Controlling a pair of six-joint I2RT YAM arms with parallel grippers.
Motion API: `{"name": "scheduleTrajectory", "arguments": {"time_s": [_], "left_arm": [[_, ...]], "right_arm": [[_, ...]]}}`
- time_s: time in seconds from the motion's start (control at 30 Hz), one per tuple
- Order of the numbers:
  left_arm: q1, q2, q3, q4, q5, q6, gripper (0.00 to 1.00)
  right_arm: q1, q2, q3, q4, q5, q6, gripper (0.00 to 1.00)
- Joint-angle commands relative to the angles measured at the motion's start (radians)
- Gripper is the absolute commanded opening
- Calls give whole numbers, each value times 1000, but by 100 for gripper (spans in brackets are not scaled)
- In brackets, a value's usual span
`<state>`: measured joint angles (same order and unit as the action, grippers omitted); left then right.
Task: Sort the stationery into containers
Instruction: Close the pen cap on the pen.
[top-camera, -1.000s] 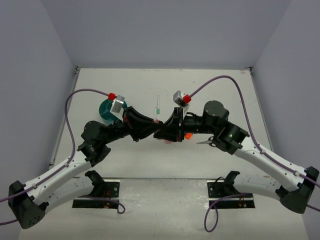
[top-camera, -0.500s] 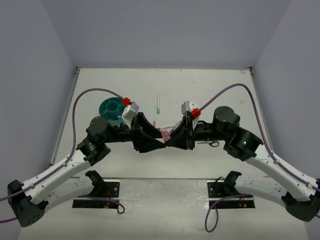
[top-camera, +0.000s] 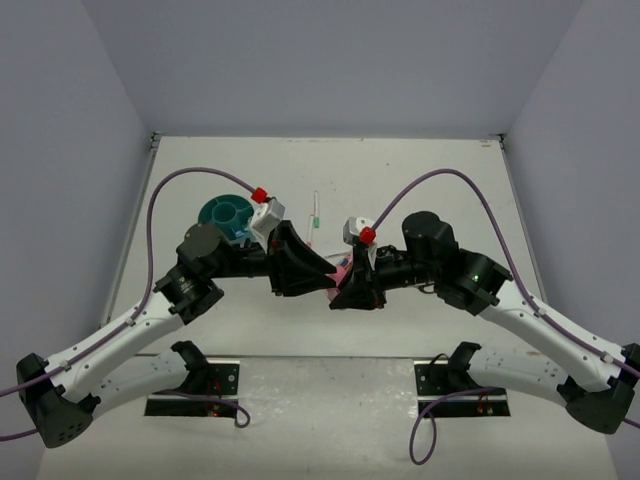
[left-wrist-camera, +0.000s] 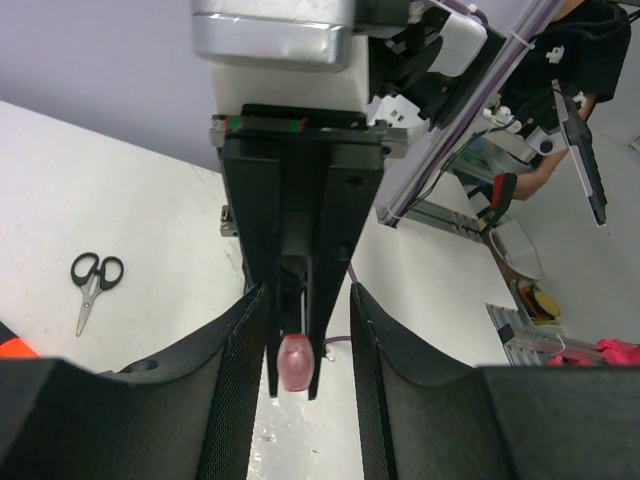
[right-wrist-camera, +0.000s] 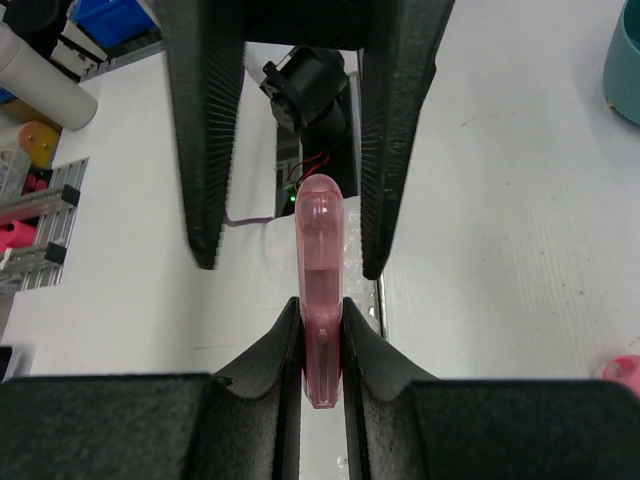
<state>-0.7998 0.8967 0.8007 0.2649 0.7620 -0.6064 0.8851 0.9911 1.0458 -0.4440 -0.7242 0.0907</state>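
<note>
My right gripper (right-wrist-camera: 320, 310) is shut on the pink stubby tube (right-wrist-camera: 320, 260) and holds it level above the table. In the top view the tube (top-camera: 342, 268) shows between the two gripper heads at the table's middle. My left gripper (left-wrist-camera: 305, 295) is open and faces the right one; its fingers (right-wrist-camera: 205, 130) flank the tube's free end without touching it. In the left wrist view the tube's end (left-wrist-camera: 295, 362) shows between the right gripper's closed fingers. The teal organiser (top-camera: 228, 215) stands behind the left arm.
A thin white pen (top-camera: 315, 212) lies behind the grippers. Small black-handled scissors (left-wrist-camera: 93, 285) lie on the table, with an orange item (left-wrist-camera: 10, 348) at the frame edge. A pink item (right-wrist-camera: 625, 372) and the organiser's wall (right-wrist-camera: 625, 50) sit at the right wrist view's right edge.
</note>
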Motion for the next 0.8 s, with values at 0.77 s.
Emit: {"name": "scheduleTrajectory", "arguments": {"time_s": [0.77], "left_arm": [[-2,18,56,-105,-135,84,0]], "right_arm": [[6,-92,-6,30,164,-4,35]]}}
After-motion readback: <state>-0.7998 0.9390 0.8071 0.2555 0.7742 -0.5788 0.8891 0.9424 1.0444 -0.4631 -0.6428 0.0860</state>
